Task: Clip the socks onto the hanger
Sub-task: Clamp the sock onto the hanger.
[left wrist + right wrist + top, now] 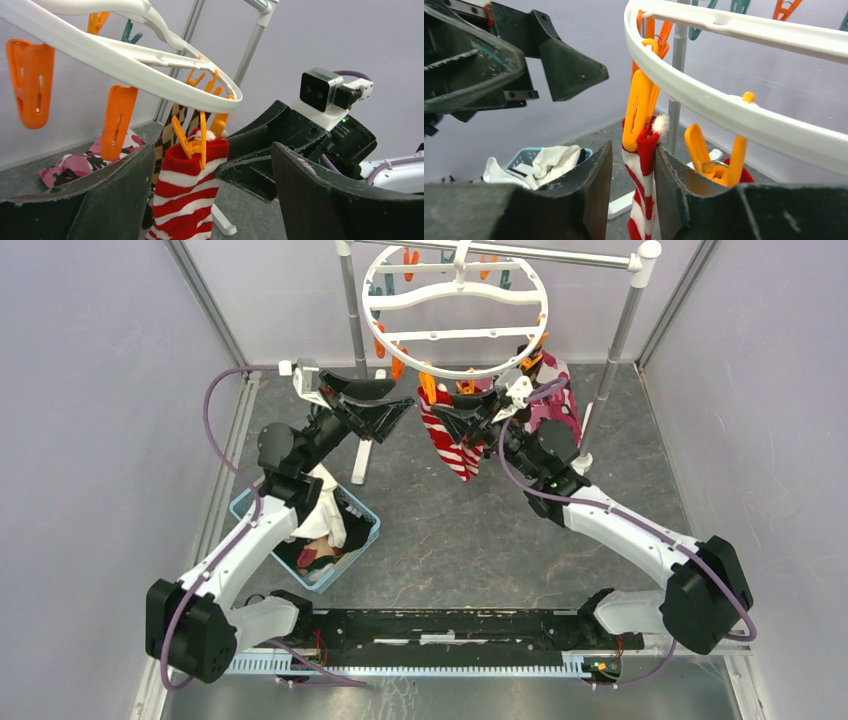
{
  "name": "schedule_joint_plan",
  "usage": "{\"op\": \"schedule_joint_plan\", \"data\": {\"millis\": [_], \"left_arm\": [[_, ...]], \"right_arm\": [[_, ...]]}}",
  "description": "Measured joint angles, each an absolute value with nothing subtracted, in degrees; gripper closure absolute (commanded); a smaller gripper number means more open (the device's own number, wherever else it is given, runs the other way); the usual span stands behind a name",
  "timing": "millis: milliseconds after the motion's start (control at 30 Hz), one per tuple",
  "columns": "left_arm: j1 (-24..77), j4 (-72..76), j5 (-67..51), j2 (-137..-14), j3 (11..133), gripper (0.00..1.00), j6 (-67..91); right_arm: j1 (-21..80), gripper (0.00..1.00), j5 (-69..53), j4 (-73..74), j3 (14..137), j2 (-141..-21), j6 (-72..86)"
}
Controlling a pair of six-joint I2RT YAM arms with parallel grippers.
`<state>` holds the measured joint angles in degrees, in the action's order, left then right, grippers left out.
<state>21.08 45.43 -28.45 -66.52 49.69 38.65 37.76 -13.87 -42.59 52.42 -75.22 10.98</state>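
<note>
One red-and-white striped sock (641,190) hangs by its cuff from an orange plastic clothespin (636,112) on the near rim of the large round white plastic hanger ring (724,107), above the grey counter (470,540). Right hand (634,155): fingers slightly parted, one on each side of the sock just below the clothespin, not pinching it. Left hand (398,406): fingers spread wide, to the left of the same sock without touching it.
</note>
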Motion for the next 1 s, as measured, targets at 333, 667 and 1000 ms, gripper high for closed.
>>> {"op": "schedule_joint_plan", "data": {"millis": [333, 667, 1000], "left_arm": [[21.1, 41.6, -28.4, -57.5, 40.9, 0.09, 35.8], [21.1, 42.1, -28.6, -52.8, 29.2, 0.05, 34.4], [21.1, 41.9, -26.7, -50.9, 21.9, 0.04, 34.4]], "right_arm": [[37.8, 0.43, -14.0, -36.0, 49.1, -69.2, 6.6], [37.8, 0.36, -12.8, -27.4, 45.7, -61.9, 0.3], [37.7, 0.28, -6.2, -22.5, 39.5, -53.8, -4.1]]}}
